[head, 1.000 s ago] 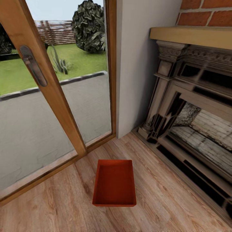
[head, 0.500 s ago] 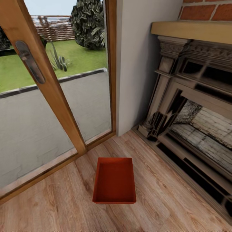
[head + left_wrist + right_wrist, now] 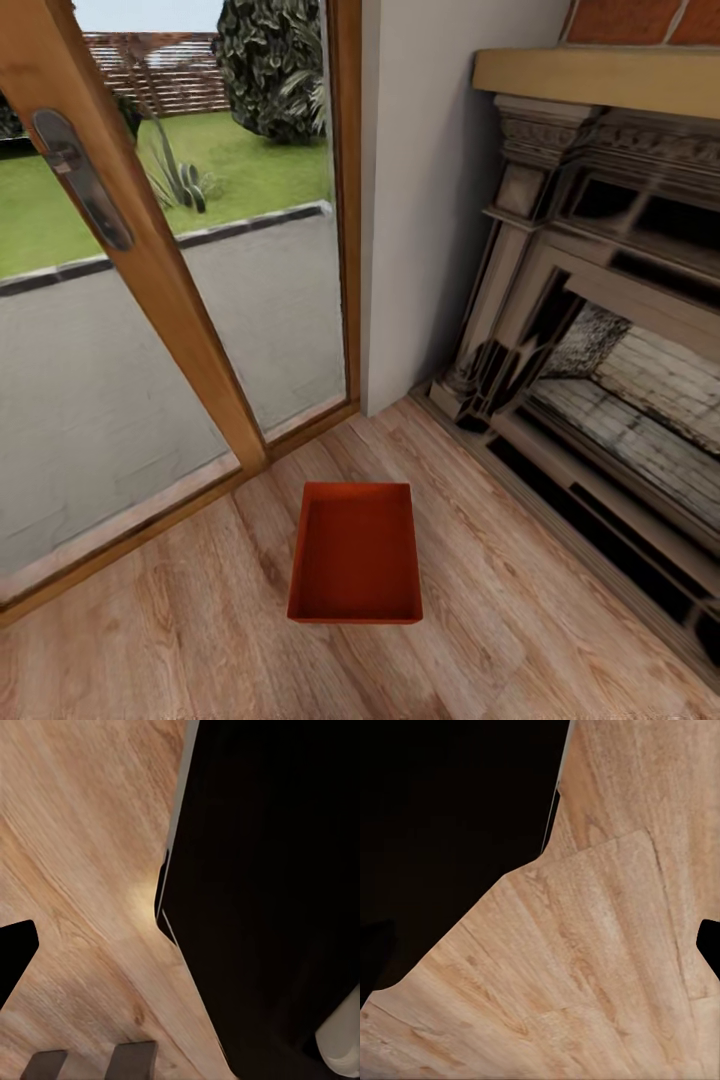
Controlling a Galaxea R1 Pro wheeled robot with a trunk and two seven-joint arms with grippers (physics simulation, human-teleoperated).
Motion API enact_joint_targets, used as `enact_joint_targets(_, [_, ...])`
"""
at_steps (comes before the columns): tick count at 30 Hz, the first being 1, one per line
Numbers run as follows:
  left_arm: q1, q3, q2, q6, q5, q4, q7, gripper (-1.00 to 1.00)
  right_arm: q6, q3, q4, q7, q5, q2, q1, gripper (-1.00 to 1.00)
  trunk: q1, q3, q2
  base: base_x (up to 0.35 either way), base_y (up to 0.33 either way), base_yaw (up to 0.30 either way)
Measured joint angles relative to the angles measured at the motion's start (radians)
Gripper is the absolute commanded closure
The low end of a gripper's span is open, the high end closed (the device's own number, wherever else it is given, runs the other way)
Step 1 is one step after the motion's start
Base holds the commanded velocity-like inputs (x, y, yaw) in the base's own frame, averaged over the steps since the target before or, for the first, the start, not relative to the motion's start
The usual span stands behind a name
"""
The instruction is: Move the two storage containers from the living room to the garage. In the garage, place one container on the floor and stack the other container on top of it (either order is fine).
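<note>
Bin sits empty on the wood floor, near the glass door and the fireplace. Both tools are open and not holding anything. Risk imo: thin walls, so an off-centre grab could tip it, and that tight corner means an arm might clip the door frame

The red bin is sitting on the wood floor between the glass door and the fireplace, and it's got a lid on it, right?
No lid: in the head view the red bin is open-topped, its bare inside showing. The rest holds: it sits on the wood floor between the glass door and the fireplace.
</note>
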Motion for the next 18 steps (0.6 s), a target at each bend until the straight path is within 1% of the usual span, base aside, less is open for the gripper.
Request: enact_joint_targets(18, [0.0,0.0,0.0,0.0,0.0,0.0,0.0,-1.0,0.0,0.0,0.0,0.0,0.0,0.0,0.0,-1.0,0.0,-0.029,0.0,0.0,0.0,0.0])
